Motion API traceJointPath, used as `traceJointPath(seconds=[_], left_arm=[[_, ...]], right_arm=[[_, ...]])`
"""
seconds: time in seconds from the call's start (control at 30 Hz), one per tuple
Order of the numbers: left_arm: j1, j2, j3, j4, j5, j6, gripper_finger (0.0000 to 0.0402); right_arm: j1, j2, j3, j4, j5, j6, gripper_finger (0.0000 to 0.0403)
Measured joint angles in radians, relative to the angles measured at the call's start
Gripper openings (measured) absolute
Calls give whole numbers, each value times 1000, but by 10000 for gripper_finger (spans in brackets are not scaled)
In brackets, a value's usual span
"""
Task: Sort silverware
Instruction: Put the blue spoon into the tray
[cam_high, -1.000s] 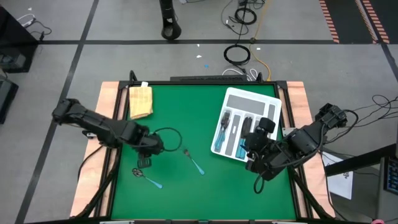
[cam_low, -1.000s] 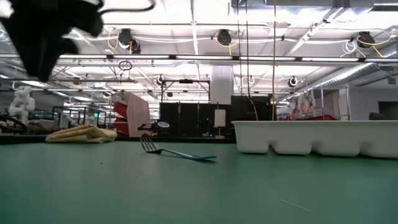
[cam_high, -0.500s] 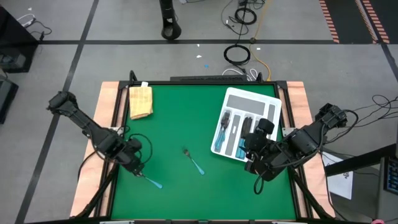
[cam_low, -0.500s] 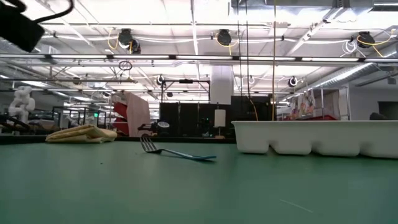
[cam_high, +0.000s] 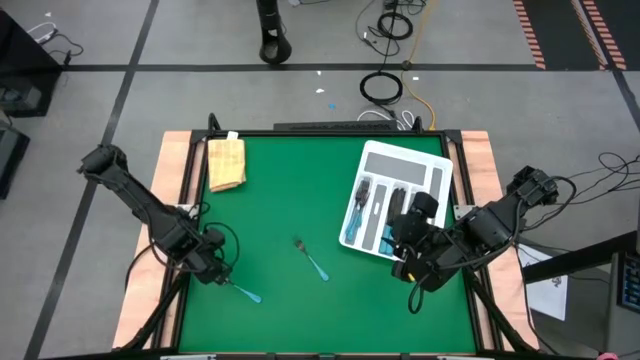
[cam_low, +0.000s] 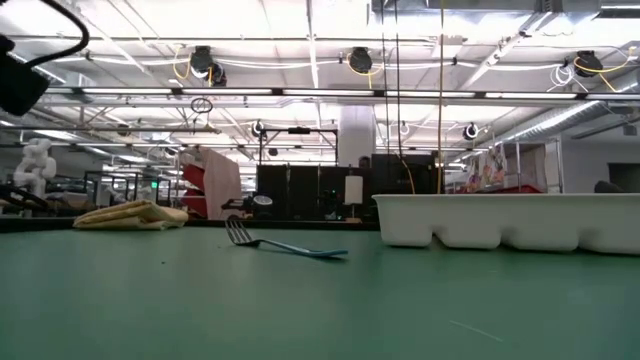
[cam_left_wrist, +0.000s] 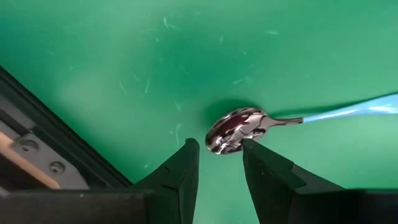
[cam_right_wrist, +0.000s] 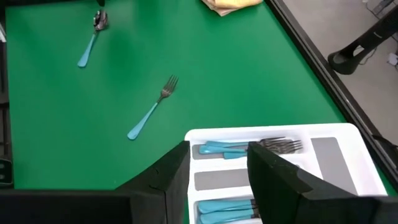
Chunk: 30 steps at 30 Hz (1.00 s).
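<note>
A spoon (cam_left_wrist: 233, 127) with a silvery bowl and a light blue handle lies flat on the green mat near the table's left near corner; the high view shows its handle (cam_high: 248, 293). My left gripper (cam_left_wrist: 219, 155) is open just over the bowl, one finger on each side of it, and I see no touch. A fork (cam_high: 312, 260) lies flat at mid-table. The white divided tray (cam_high: 432, 165) holds several blue-handled pieces (cam_right_wrist: 227, 148). My right gripper (cam_right_wrist: 217, 155) waits open above the tray's near end.
A folded yellow cloth (cam_high: 226, 162) lies at the table's far left corner. The table's dark left rail (cam_left_wrist: 56, 146) runs close beside my left gripper. The bare green mat (cam_high: 290, 190) spreads between fork, cloth and tray. In the low view the fork (cam_low: 280, 243) lies before the tray (cam_low: 510, 220).
My left gripper has moved toward the table's left and near edges, from beside the fork's side of the mat to over the spoon's bowl. The spoon, the fork and the tray have stayed where they were.
</note>
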<state>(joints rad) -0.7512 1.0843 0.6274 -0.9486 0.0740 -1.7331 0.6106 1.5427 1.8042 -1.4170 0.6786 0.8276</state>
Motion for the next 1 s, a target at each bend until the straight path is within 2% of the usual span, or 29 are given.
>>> traceJointPath(seconds=[0.5, 0.77, 0.87, 1.0], left_arm=[[-43, 0, -104, 167, 3, -55, 128], [-44, 2, -179, 313, 1, -68, 125], [-44, 6, -217, 377, 1, -78, 107], [-44, 10, -250, 442, 1, -92, 60]], right_arm=[[0, 0, 0, 0, -4, -1, 148], [0, 0, 0, -10, -4, -2, 148], [0, 0, 0, -15, -4, -6, 148], [1, 0, 0, -18, -5, -5, 148]])
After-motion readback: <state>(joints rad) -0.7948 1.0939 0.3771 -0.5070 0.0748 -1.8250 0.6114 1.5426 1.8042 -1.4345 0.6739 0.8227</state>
